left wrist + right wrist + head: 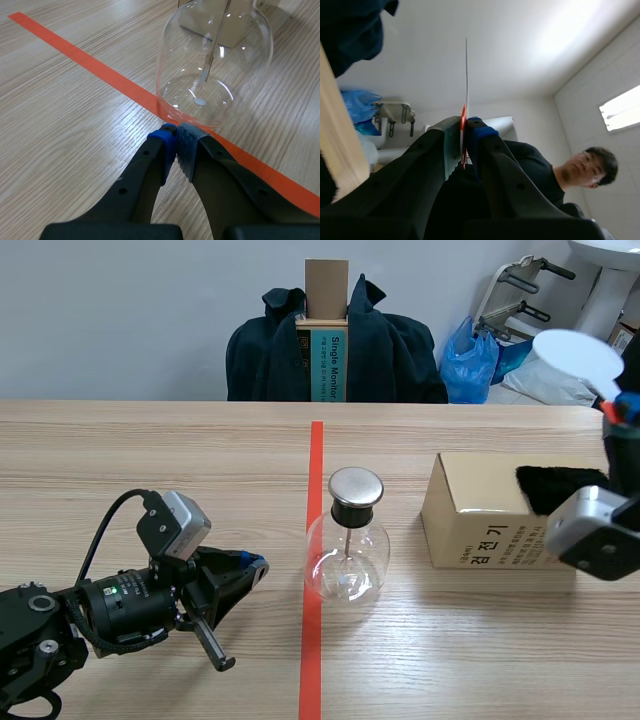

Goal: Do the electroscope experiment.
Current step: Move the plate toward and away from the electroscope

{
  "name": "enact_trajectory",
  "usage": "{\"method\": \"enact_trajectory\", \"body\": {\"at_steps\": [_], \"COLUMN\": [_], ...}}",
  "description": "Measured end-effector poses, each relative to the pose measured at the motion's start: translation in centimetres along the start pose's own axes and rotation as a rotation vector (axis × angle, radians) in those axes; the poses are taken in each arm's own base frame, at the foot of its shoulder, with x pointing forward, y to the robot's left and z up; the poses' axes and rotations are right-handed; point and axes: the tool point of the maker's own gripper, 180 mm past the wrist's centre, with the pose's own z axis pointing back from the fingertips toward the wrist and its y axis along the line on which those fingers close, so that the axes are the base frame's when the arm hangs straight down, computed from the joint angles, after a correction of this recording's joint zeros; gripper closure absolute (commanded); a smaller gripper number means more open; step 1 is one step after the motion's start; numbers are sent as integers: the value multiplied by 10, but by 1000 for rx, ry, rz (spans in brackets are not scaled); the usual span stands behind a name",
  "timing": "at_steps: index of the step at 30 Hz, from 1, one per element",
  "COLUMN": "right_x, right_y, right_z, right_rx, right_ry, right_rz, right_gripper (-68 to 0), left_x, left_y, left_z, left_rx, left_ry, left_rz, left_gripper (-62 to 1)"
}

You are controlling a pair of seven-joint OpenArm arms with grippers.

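Note:
The electroscope (pixel 346 540), a round glass flask with a metal cap and a thin rod inside, stands on the red tape line at mid-table. My left gripper (pixel 255 565) hovers low over the table just left of it, shut on nothing. In the left wrist view its tips (pixel 175 135) meet right before the flask's base (pixel 215 60). My right gripper (pixel 620 415) is raised at the far right, shut on the red handle of a white disc (pixel 578 355). From the right wrist the disc (pixel 466 75) shows edge-on between the gripper (pixel 464 145) pads.
A cardboard box (pixel 480 515) sits right of the flask with a black fuzzy cloth (pixel 560 485) on top. Behind the table is a chair draped with a dark jacket (pixel 390 350), and a blue bag (pixel 470 360). A person (pixel 580 170) appears in the right wrist view.

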Motion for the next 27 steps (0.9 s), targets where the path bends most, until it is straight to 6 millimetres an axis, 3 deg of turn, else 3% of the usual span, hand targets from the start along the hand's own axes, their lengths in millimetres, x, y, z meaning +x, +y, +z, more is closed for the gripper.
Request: {"method": "enact_trajectory", "body": {"at_steps": [7,16,19,22,27], "right_x": [-13,-38,-45,-51,-57], "right_y": [-50,-86,-91,-91,-94], "right_z": [-1,3,5,7,8], "right_rx": [-134,-246,-256,-244,-251], "right_ry": [19,89,106,119,139], "right_rz": [-1,-18,-3,-4,-2], "right_gripper": [-8,-8,-8,-8,-8], "left_x": [-1,0,13,31,77], "left_y": [0,-6,-15,-25,-49], "left_z": [0,3,22,53,101], "left_rx": [0,-26,-41,-42,-55], "left_ry": [8,4,-25,-54,-130], "left_rz": [0,12,-12,-56,-85], "left_gripper": [-27,-27,-27,-27,-27]}}
